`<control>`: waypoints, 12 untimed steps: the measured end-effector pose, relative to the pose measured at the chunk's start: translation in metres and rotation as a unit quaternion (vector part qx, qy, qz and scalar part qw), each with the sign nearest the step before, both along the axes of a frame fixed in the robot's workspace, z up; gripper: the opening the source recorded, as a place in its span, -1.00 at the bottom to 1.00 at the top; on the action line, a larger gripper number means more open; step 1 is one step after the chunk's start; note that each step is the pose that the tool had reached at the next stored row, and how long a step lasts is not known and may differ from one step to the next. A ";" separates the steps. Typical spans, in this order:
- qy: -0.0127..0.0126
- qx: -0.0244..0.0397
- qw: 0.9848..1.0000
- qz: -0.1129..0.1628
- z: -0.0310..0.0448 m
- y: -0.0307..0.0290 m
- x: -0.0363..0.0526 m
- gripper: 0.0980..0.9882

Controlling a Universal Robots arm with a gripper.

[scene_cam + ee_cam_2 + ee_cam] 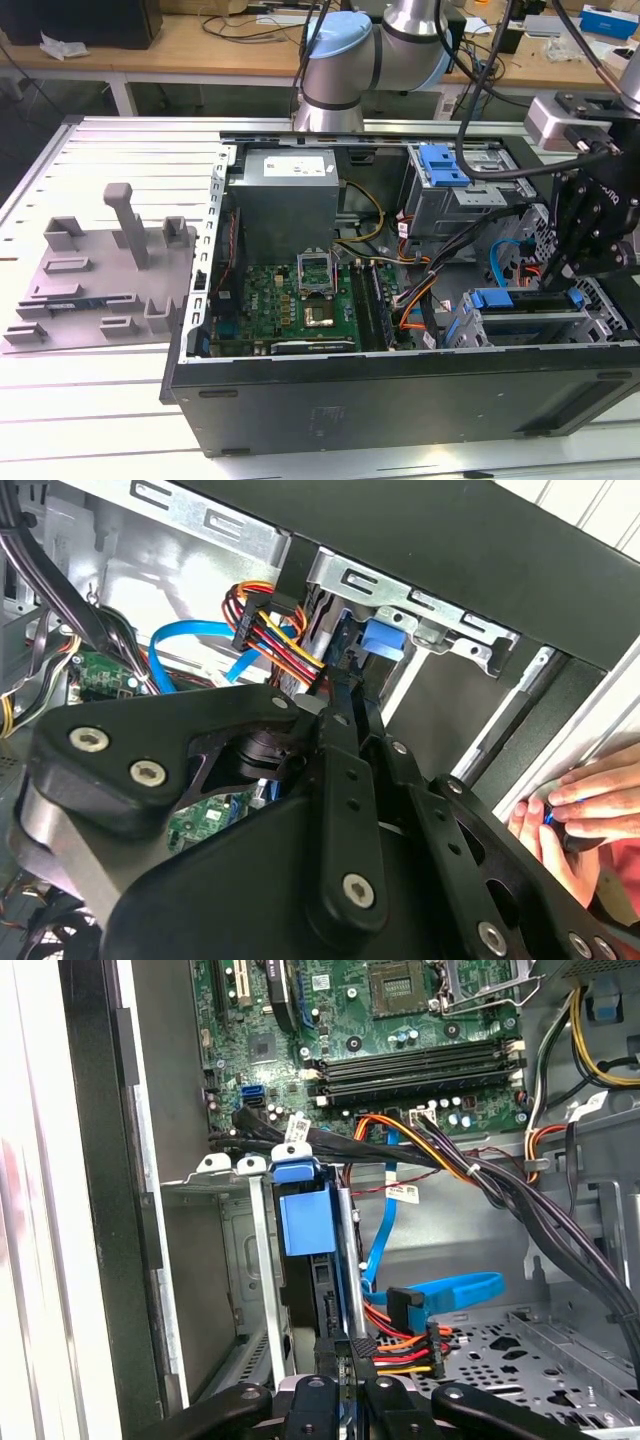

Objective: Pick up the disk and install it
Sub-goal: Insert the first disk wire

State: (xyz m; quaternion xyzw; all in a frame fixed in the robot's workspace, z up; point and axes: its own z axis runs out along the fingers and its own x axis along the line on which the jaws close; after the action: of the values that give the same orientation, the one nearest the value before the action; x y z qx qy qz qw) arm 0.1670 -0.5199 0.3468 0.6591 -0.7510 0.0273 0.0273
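Note:
The disk stands on edge in the metal drive bay at the front corner of the open computer case, its blue bracket end toward the motherboard. In the exterior view the disk's blue tab shows at the case's lower right, and in the second wrist view it is the blue block. My gripper reaches down into that bay with its two black fingers close together on the disk's edge. Seen from outside, the gripper hangs over the bay.
Orange, red and blue cables lie right beside the bay. A person's hands hold a small dark object away from the case. Also inside are the motherboard, a grey power box and an upper cage with a blue latch. A grey fixture lies to the exterior view's left.

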 end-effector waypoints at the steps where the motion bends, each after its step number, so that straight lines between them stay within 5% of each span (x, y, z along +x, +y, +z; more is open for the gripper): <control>1: 0.000 0.000 1.000 0.000 -0.0004 0.0000 0.0000 -0.84; 12: 0.000 0.000 1.000 0.000 -0.0050 0.0000 0.0000 -0.84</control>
State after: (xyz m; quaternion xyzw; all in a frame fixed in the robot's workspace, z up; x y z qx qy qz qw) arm 0.1670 -0.5199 0.3418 0.6591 -0.7510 0.0272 0.0272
